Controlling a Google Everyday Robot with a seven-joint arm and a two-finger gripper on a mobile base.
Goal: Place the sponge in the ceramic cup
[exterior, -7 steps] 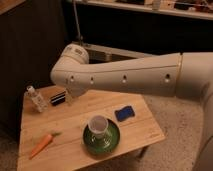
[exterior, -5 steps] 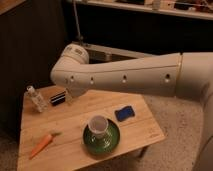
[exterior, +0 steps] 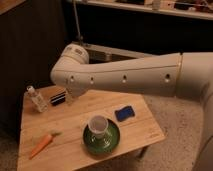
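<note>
The blue sponge (exterior: pixel 124 113) lies flat on the wooden table (exterior: pixel 70 122), right of centre and near the far edge. The pale ceramic cup (exterior: pixel 98 125) stands upright on a dark green plate (exterior: pixel 105 144) at the table's front middle, a short way left of and nearer than the sponge. My big white arm (exterior: pixel 125 75) stretches across the view above the table. My gripper (exterior: pixel 68 96) shows only as a small pale bit below the arm's elbow, over the table's far left, well away from the sponge and the cup.
A black rectangular bar (exterior: pixel 58 98) and a clear plastic bottle (exterior: pixel 36 99) stand at the table's far left. A carrot (exterior: pixel 41 144) lies at the front left. Dark cabinets stand behind the table, with speckled floor to the right.
</note>
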